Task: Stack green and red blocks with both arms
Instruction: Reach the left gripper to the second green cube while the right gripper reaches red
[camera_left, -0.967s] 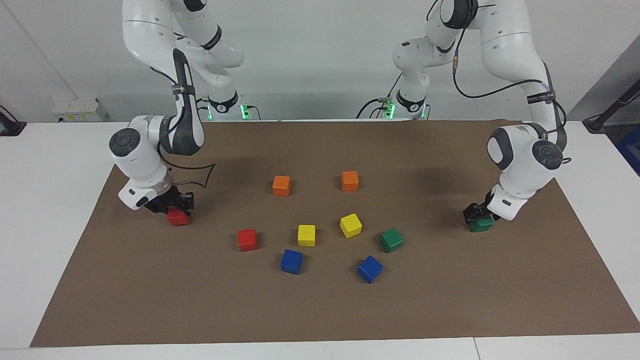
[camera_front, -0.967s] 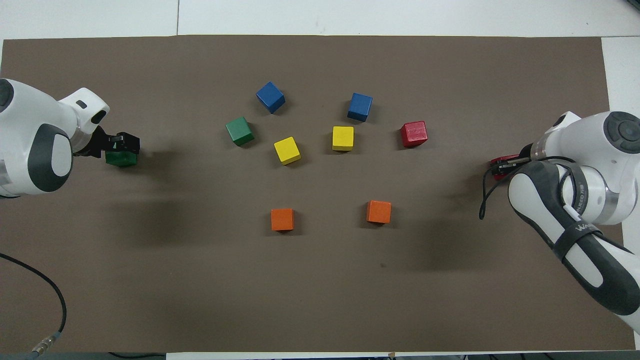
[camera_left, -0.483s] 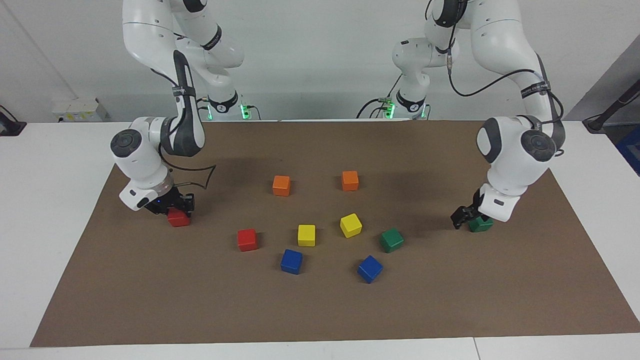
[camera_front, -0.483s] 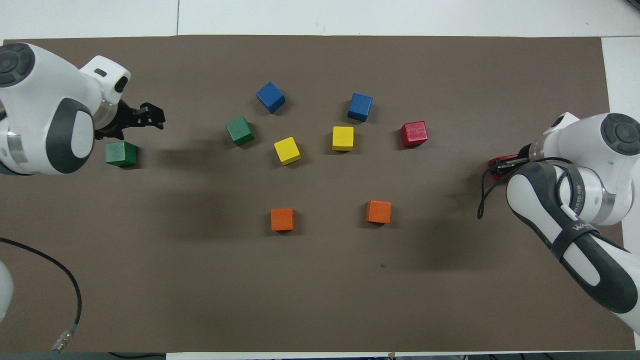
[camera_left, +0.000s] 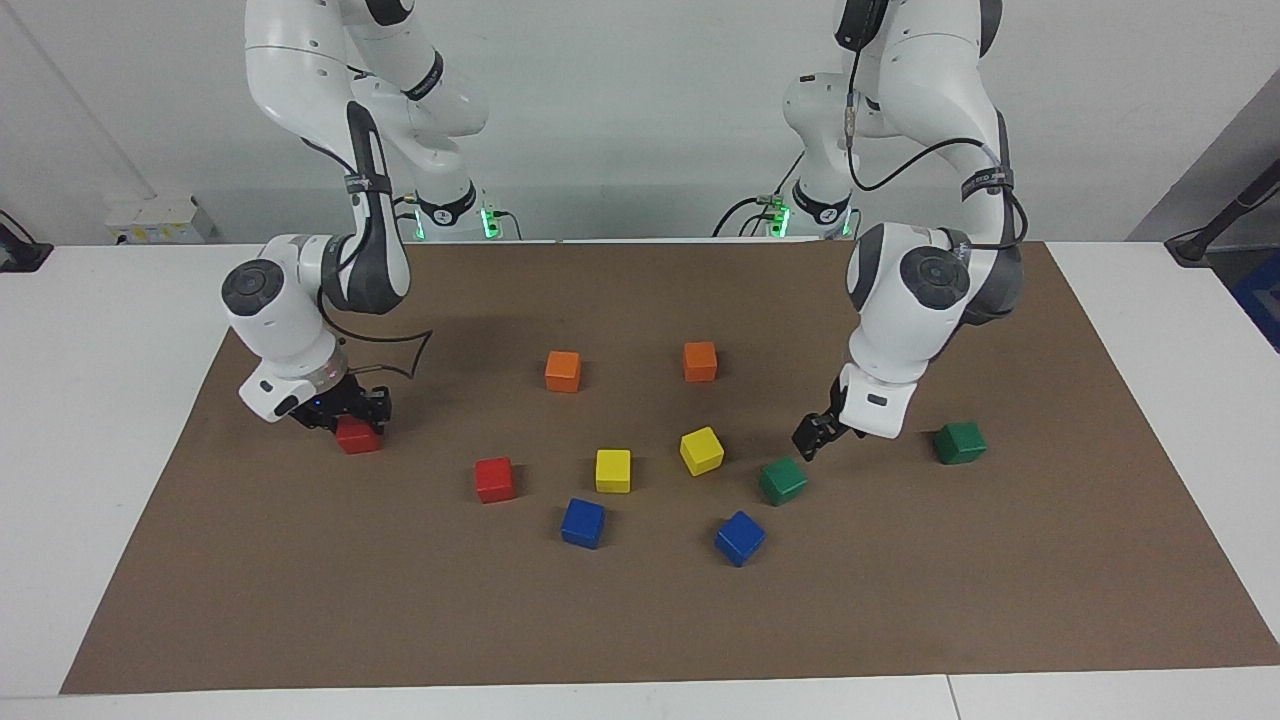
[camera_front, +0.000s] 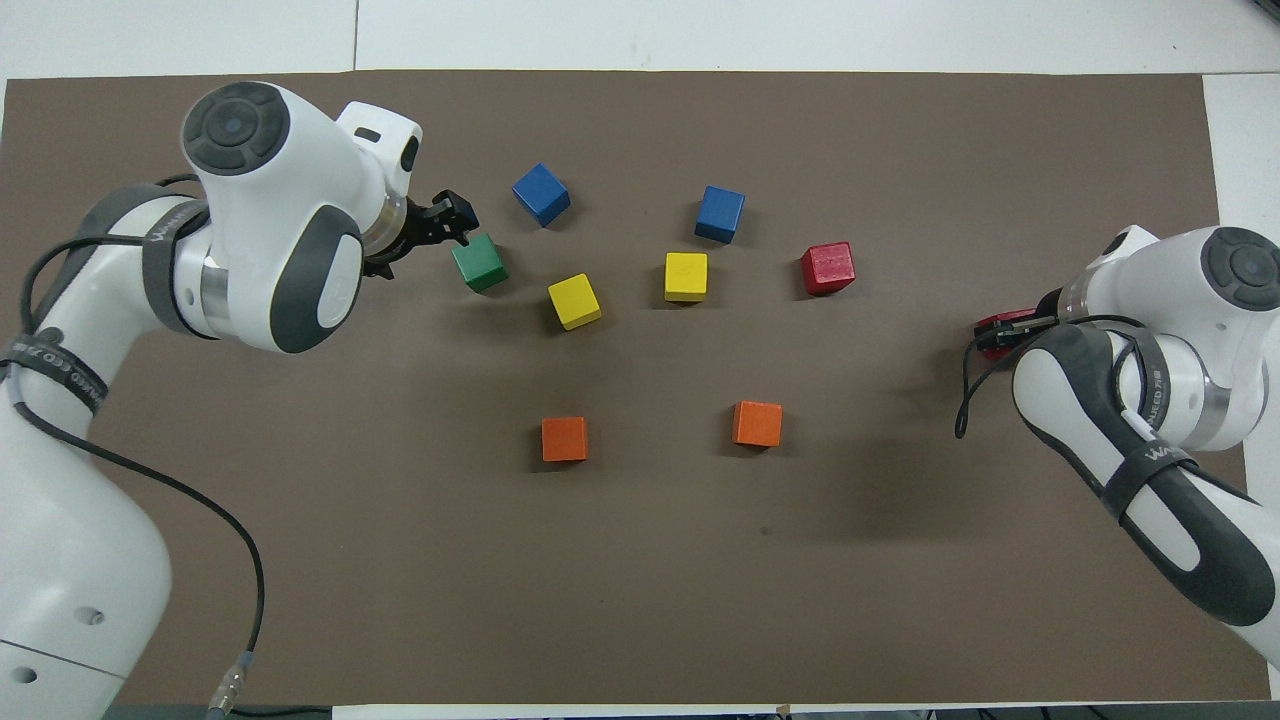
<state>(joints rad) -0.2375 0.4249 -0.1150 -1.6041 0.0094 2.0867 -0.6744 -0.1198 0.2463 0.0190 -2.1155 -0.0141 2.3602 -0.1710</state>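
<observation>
My left gripper (camera_left: 810, 436) is open and empty, well above the mat just beside a green block (camera_left: 782, 480), apart from it; both also show in the overhead view, the gripper (camera_front: 452, 218) and the block (camera_front: 479, 263). The second green block (camera_left: 960, 442) lies alone on the mat toward the left arm's end; the left arm hides it in the overhead view. My right gripper (camera_left: 352, 418) is down at a red block (camera_left: 358, 438) that rests on the mat toward the right arm's end, part-hidden in the overhead view (camera_front: 998, 324). The second red block (camera_left: 494, 479) lies free.
Two orange blocks (camera_left: 563, 371) (camera_left: 700, 361) lie nearer to the robots. Two yellow blocks (camera_left: 613, 470) (camera_left: 701, 450) lie between the free red and green ones. Two blue blocks (camera_left: 583, 523) (camera_left: 739, 538) lie farther out. A brown mat (camera_left: 640, 620) covers the table.
My left gripper moved away from the green block at its end of the table, rose and swung toward the middle to the other green block. The right arm has not moved.
</observation>
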